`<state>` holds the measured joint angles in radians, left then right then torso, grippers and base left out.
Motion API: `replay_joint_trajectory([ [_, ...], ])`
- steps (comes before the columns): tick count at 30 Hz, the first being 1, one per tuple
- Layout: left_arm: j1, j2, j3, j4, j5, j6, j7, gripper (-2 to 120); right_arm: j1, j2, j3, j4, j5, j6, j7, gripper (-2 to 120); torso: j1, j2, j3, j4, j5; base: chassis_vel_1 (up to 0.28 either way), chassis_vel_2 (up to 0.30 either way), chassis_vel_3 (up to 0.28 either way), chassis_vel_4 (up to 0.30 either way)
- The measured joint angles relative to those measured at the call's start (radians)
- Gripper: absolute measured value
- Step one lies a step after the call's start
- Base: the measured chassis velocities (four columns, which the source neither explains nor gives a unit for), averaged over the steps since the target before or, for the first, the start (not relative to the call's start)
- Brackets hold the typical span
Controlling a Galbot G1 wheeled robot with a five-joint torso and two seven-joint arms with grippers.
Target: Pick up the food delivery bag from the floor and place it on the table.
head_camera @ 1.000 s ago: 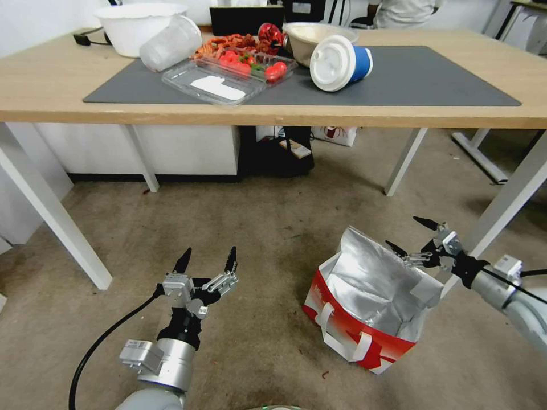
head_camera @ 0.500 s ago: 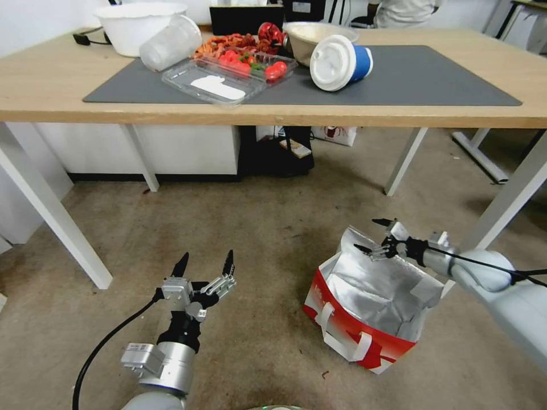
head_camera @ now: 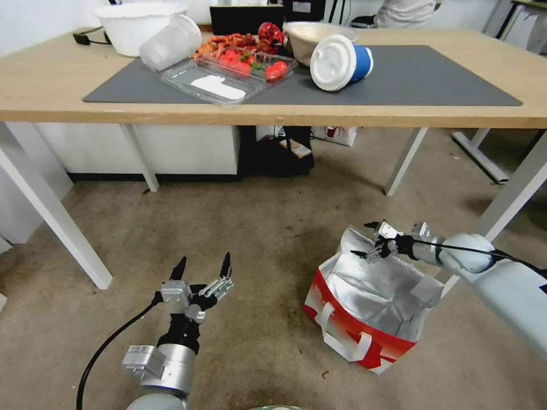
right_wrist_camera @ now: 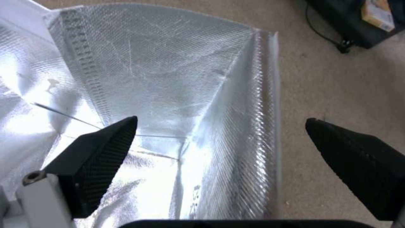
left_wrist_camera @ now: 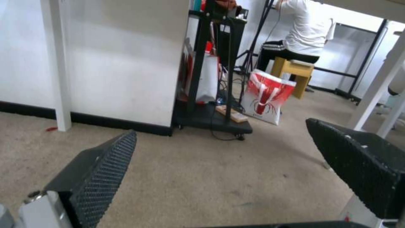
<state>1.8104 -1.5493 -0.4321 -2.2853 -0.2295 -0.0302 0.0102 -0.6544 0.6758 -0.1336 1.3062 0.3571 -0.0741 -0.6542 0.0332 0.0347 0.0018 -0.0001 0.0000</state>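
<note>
Head view first: the food delivery bag (head_camera: 367, 310) is seen standing open on the floor, below and in front of the surface (head_camera: 51, 94), which is well above it; the right tool (head_camera: 369, 239) is held spread wide right at the bag's far foil rim, one finger just inside the mouth and one outside, nothing gripped yet; the left tool (head_camera: 202, 267) is parked low over the carpet, well off to the side of the bag, fingers also apart and empty.

Left wrist view: bare carpet is seen between the two spread fingers (left_wrist_camera: 101, 167), with a table leg ahead; nothing of use there.

Right wrist view: the upright foil wall of the bag (right_wrist_camera: 236, 126) is caught between the spread fingers (right_wrist_camera: 101, 148), silver lining under one finger and carpet under the other; so the rim looks straddled but not pinched.

What could go wrong, probably: the foil wall is thin and floppy, so it may fold away or slip out when squeezed; if only one edge gets held, the bag could be tipped or its wall crumpled on the lift; the surface edge could also be clipped on the way up.
</note>
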Motion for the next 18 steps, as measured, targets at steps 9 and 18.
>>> replay_joint_trajectory([
  [9, 0.002, -0.005, -0.006, -0.006, 0.0, -0.009, -0.002, 100, 0.021, 0.013, -0.022, -0.025, -0.025, -0.024, -0.025, 73, 0.0, 0.0, 0.0, 0.0001, 0.0, 0.0, 0.0, 0.0, 0.0],
  [18, 0.002, -0.002, -0.007, -0.006, 0.0, -0.015, -0.008, 100, 0.0, 0.01, -0.007, -0.03, -0.032, -0.021, -0.024, 45, 0.0, 0.0, 0.0, 0.0, -0.0001, 0.0, 0.0, 0.0, 0.0],
])
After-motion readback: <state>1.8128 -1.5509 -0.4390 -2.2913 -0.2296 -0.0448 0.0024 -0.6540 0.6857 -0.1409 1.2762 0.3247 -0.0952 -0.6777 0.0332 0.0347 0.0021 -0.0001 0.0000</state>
